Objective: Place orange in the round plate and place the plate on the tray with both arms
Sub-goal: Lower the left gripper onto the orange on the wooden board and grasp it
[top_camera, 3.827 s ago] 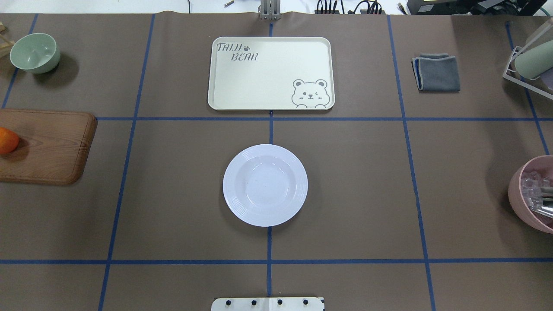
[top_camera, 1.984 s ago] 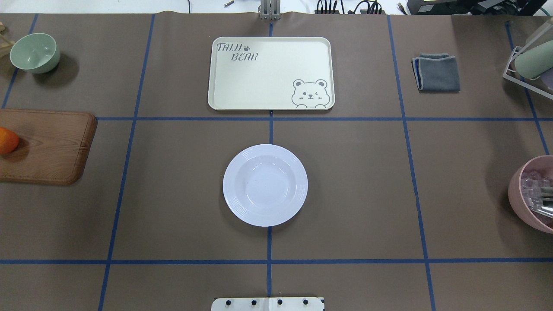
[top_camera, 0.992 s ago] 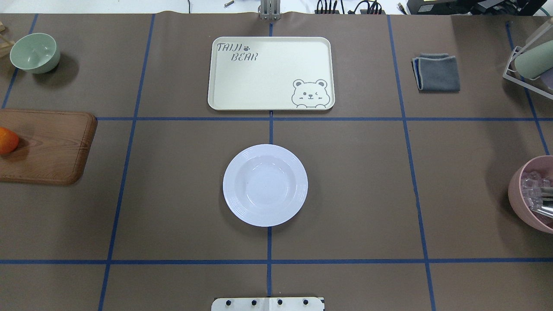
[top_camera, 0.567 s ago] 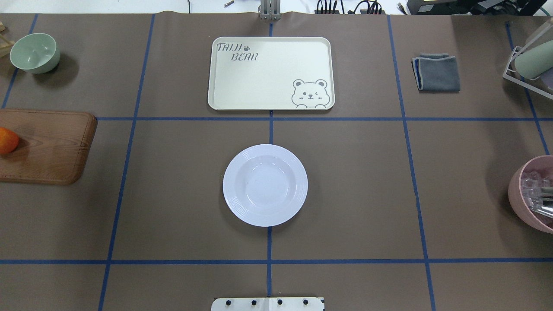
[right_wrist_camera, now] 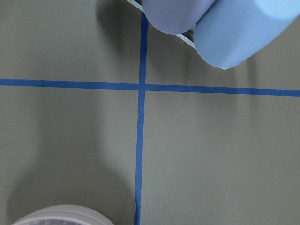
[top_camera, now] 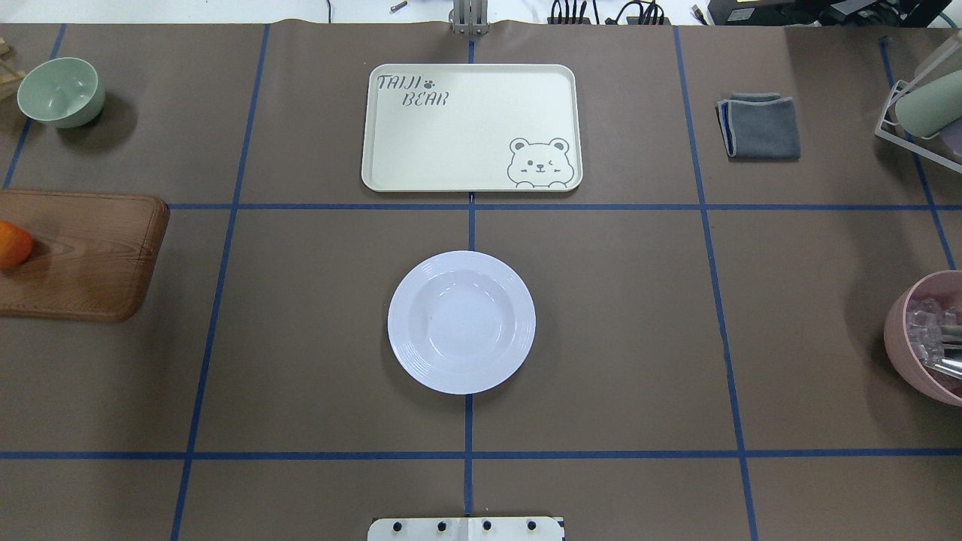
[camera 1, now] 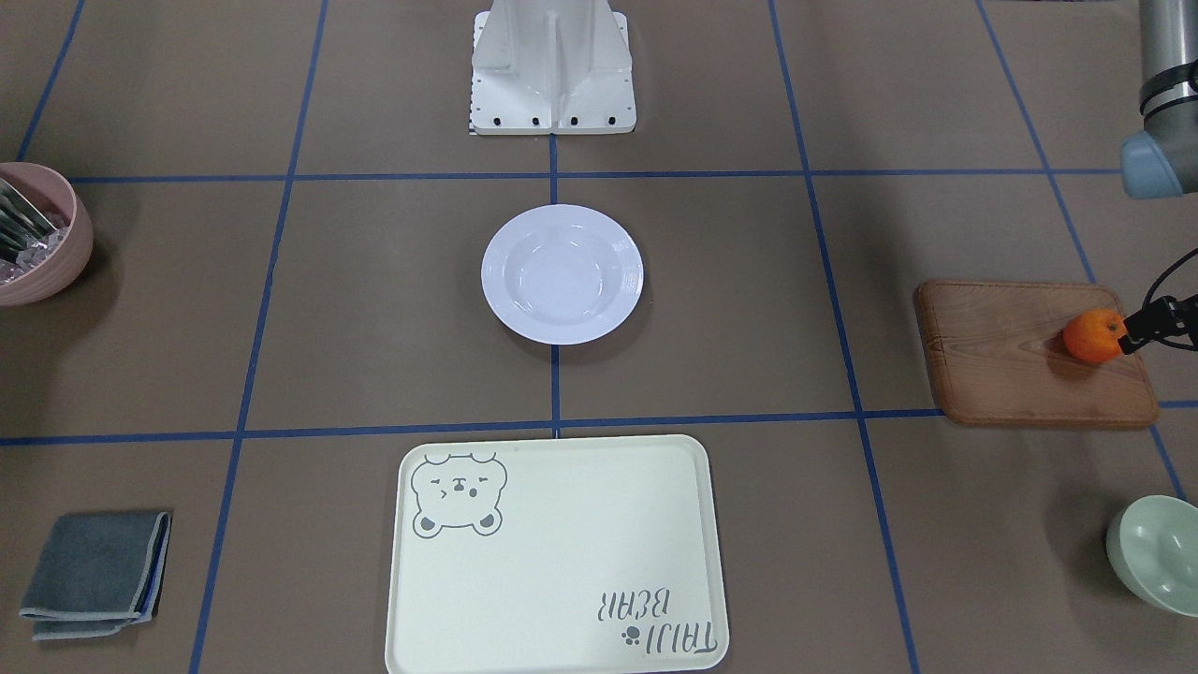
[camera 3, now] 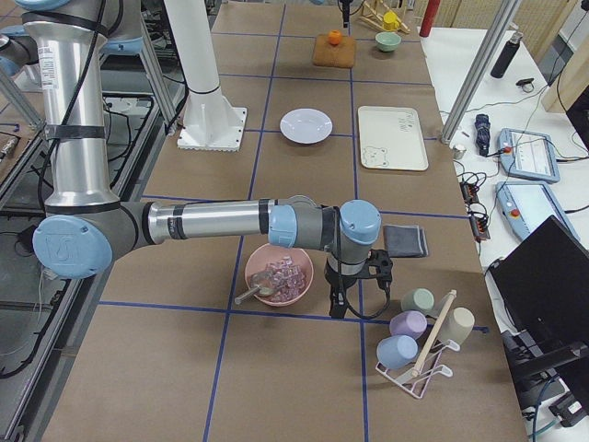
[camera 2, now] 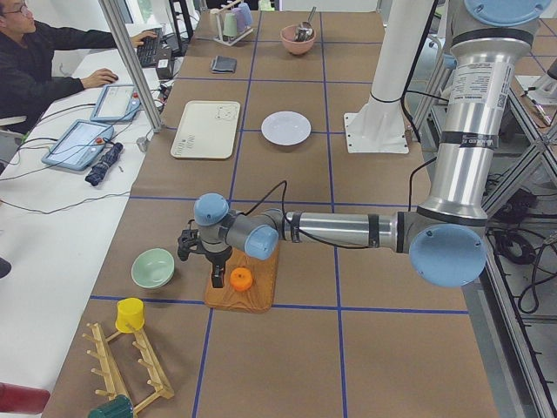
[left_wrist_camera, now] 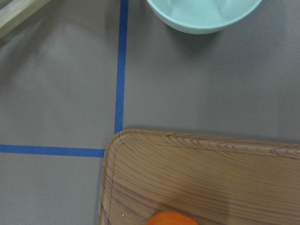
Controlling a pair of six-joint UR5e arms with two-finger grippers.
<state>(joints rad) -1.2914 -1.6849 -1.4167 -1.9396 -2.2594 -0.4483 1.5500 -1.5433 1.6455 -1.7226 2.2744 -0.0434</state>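
Observation:
The orange lies on a brown wooden board at my left end of the table, and at the overhead view's left edge the orange is only partly in frame. My left gripper reaches in beside it; one black finger shows against the fruit, and the gripper is open. The white round plate stands empty mid-table. Beyond it lies the cream tray, empty too. My right gripper hangs between the pink bowl and the cup rack; it is open.
A pale-green bowl stands near the board. A pink bowl with clear pieces, a cup rack and a folded grey cloth are on the right side. A person sits at a side desk.

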